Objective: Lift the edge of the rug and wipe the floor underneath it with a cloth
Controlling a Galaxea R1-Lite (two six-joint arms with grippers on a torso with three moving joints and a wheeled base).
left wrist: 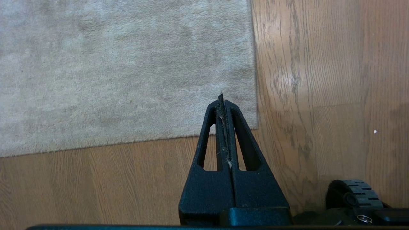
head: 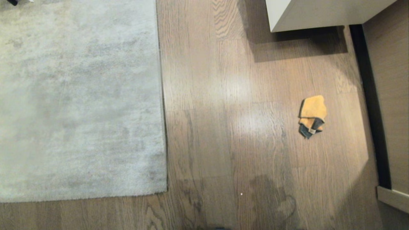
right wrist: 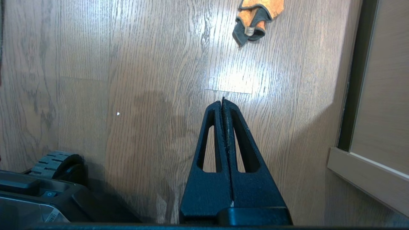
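Nearest the robot, bare floor (head: 223, 143) of brown wood-grain planks is seen, with a dim shadow on it close to the base. In the left wrist view, the left gripper (left wrist: 222, 99) is seen held above the rug corner, its 2 black fingers pressed flat together, with nothing between them but a few stray fibres. A ribbed wheel (left wrist: 358, 191) of the base is seen beside it. In the right wrist view, the right gripper (right wrist: 223, 101) is seen over bare planks to the right of the rug, its fingers likewise pressed together and empty. Neither arm is seen in the head view.

The rug (head: 80, 95) is laid flat on the floor at the robot's left, grey-beige and short-piled. The rug edge (head: 163, 105) is run straight away from the robot and is met by the near border at a square corner (head: 166, 191); no part is lifted.

Well to the right of the rug edge, the cloth (head: 312, 115) is seen crumpled on the floor, orange-yellow with a dark grey part toward the robot. It is touched by neither gripper.

Farther off, right of the rug, a white cabinet (head: 303, 16) is seen, with its shadow cast on the planks. A dark strip (head: 370, 105) and a wood panel (head: 393, 95) are seen to the right of the cloth.
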